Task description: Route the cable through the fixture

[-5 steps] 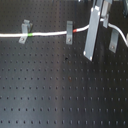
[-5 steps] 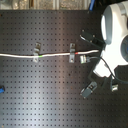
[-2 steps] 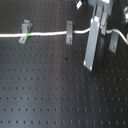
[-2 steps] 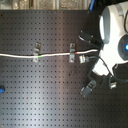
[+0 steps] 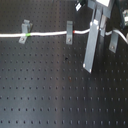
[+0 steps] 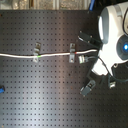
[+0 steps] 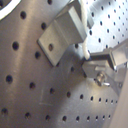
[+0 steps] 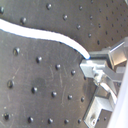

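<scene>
The cable (image 5: 50, 34) is a thin white cord stretched in a nearly straight line across the black perforated board (image 5: 45, 95). It carries a short green band (image 5: 31, 35) and a short red band (image 5: 75, 32). In the first exterior view the green band lies right at a bent-topped grey bracket (image 5: 24, 31), and the red band sits just past the fixture (image 5: 69, 32), a flat upright grey tab that the cord meets. In the second exterior view the cable (image 6: 55, 54) likewise runs past the bracket (image 6: 36, 50) to the fixture (image 6: 72, 51) and on toward the white robot arm (image 6: 114, 35).

Beyond the fixture, the cord curves up to the gripper (image 8: 92, 67) and runs on past it. In the second wrist view its metal fingertips (image 8: 98, 68) are clenched on the white cord partway along. The first wrist view shows the gripper (image 7: 92, 62) holding the cord just beside another grey metal clip (image 7: 62, 32) bolted to the board.
</scene>
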Robot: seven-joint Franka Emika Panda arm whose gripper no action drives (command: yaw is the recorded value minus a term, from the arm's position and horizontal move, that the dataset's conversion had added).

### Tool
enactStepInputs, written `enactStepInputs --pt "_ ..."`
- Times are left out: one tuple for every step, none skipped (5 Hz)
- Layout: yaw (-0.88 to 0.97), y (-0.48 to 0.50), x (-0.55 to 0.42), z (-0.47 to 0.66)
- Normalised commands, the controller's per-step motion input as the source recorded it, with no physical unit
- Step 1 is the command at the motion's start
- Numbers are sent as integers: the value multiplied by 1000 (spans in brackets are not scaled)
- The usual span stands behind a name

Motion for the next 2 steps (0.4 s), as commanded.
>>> enactStepInputs --pt "0 -120 -246 5" --pt "-97 -87 -59 -167"
